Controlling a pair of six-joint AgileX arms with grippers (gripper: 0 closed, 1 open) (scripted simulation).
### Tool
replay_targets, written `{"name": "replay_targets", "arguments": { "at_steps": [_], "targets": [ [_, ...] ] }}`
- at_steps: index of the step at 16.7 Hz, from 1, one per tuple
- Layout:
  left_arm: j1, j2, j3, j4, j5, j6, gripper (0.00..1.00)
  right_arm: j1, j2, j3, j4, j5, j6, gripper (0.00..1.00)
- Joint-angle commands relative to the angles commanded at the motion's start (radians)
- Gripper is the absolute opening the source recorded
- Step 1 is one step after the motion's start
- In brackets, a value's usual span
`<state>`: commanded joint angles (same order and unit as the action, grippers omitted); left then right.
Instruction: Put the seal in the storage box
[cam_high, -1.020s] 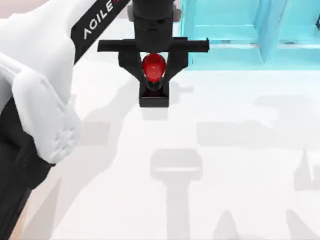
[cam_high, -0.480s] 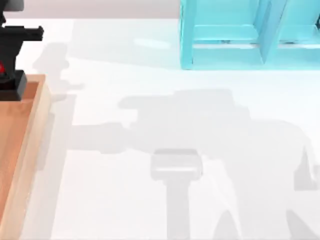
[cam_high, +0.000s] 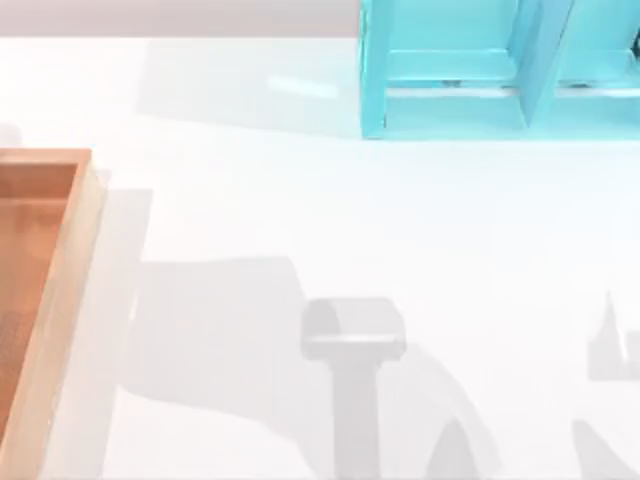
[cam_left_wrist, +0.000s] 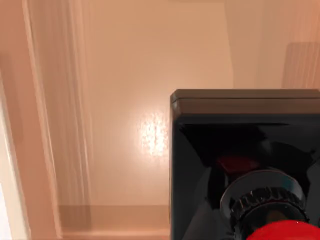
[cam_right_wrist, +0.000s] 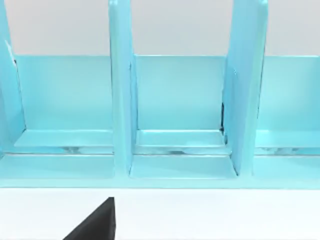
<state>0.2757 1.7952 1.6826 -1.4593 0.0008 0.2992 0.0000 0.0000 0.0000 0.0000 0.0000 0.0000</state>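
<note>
The seal (cam_left_wrist: 245, 165), a black square block with a glossy red knob, hangs above the wooden floor of the storage box (cam_high: 60, 260), seen in the left wrist view. The box sits at the left edge of the top view on the white desk (cam_high: 300, 230). The left pincer is gripping the seal. The seal's long axis runs from knob to base, base pointing down at the box floor. If dropped from a height, it could bounce or topple. A turquoise divided rack (cam_right_wrist: 175, 115) faces the right wrist camera.
</note>
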Motion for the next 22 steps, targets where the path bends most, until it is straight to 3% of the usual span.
{"name": "replay_targets", "arguments": {
  "at_steps": [6, 12, 17, 22],
  "targets": [
    [-0.003, 0.004, -0.015, 0.015, -0.003, 0.001, 0.00, 0.000, 0.000, 0.000, 0.000, 0.000, 0.000, 1.00],
    [0.003, 0.002, -0.224, 0.225, -0.002, 0.003, 0.00, 0.000, 0.000, 0.000, 0.000, 0.000, 0.000, 1.00],
    [0.004, 0.001, -0.256, 0.257, 0.000, 0.004, 0.00, 0.000, 0.000, 0.000, 0.000, 0.000, 0.000, 1.00],
    [0.004, 0.001, -0.256, 0.257, 0.000, 0.004, 0.38, 0.000, 0.000, 0.000, 0.000, 0.000, 0.000, 1.00]
  ]
}}
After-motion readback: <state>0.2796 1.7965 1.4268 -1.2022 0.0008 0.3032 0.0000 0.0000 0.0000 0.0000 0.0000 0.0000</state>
